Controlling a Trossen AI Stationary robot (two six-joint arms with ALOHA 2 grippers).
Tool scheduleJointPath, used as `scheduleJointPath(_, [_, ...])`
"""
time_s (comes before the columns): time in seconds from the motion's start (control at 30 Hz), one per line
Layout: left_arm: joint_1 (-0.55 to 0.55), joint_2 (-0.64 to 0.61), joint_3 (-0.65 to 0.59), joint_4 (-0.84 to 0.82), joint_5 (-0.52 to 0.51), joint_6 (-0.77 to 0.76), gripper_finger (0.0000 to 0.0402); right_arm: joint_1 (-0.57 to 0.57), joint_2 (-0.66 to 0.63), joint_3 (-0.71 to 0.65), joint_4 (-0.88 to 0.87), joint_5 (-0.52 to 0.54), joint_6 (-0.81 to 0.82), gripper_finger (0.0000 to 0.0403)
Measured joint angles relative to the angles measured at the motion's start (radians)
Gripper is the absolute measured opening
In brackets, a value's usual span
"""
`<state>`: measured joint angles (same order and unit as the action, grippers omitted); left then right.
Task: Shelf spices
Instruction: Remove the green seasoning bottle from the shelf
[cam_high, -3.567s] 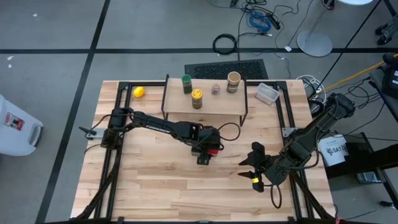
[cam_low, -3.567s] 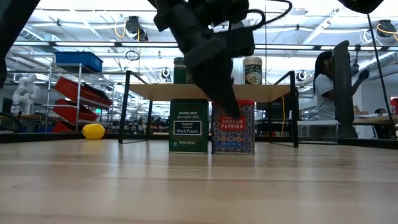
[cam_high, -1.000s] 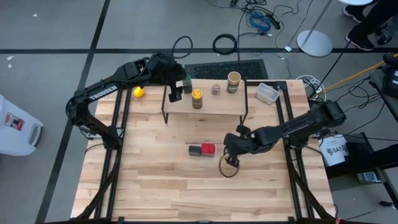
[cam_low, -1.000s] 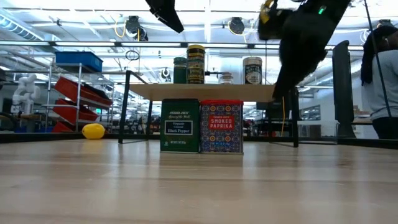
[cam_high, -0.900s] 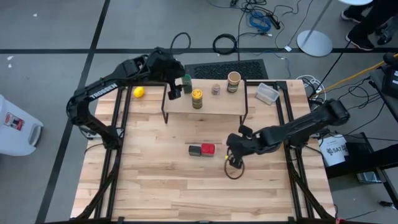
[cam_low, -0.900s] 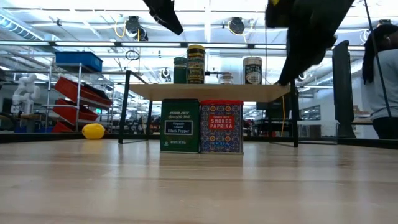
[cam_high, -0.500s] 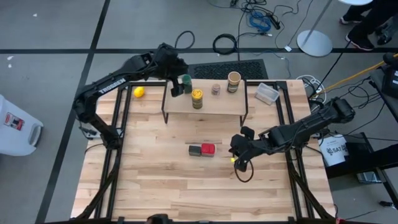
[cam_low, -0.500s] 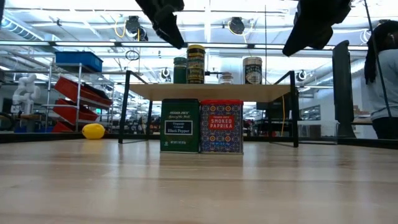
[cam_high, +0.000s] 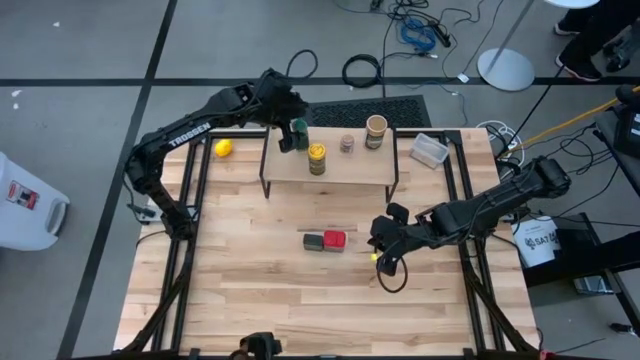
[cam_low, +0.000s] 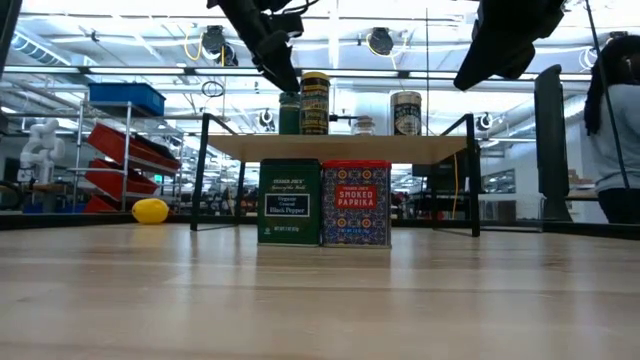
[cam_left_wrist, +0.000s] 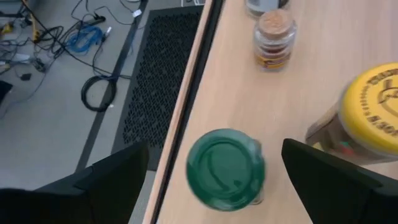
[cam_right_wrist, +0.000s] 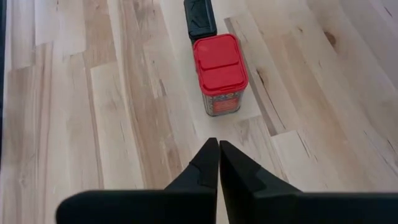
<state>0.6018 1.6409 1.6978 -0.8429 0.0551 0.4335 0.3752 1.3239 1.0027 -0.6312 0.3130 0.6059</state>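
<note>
Overhead, the left gripper (cam_high: 288, 134) is held spread wide around the green-lidded jar (cam_left_wrist: 226, 168) at the wooden shelf's (cam_high: 340, 170) back corner, not yet pinched. The right gripper (cam_right_wrist: 214, 163) is pressed together, hovering near the red paprika tin (cam_right_wrist: 218, 73) and dark pepper box (cam_right_wrist: 199, 17) on the table (cam_high: 250, 290), below the shelf front. The jar is judged light, rigid and smooth-sided; a grasp across its body below the lid seems safest.

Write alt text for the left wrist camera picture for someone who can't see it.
The left hand, open, hovers over a green-lidded jar near the edge of the light wooden shelf. A yellow-lidded jar and a small brownish jar stand farther along the plank.
</note>
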Motion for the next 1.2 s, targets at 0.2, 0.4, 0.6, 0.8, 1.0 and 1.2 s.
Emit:
scheduleJointPath(0.2, [0.034,0.019,0.000,-0.022,0.102,-0.001,0.0376,0.000,0.000,0.000,0.008,0.000,-0.004,0.0000])
scheduleJointPath(0.4, [0.040,0.044,0.000,-0.036,0.125,0.001,0.0375,0.000,0.000,0.000,0.025,0.000,-0.016,0.0000])
scheduleJointPath(0.6, [0.040,0.058,0.000,-0.029,0.126,0.037,0.0374,0.000,0.000,0.000,0.025,0.000,-0.016,0.0000])
scheduleJointPath(0.8, [0.039,0.058,0.000,-0.027,0.138,0.077,0.0342,0.000,0.000,0.000,0.026,0.000,-0.020,0.0000])
scheduleJointPath(1.0, [0.037,0.058,0.000,-0.027,0.186,0.098,0.0277,0.000,0.000,0.000,0.026,0.000,-0.020,0.0000])
scheduleJointPath(1.2, [0.037,0.058,0.000,-0.039,0.191,0.098,0.0215,0.000,0.000,0.000,0.025,0.000,-0.019,0.0000])
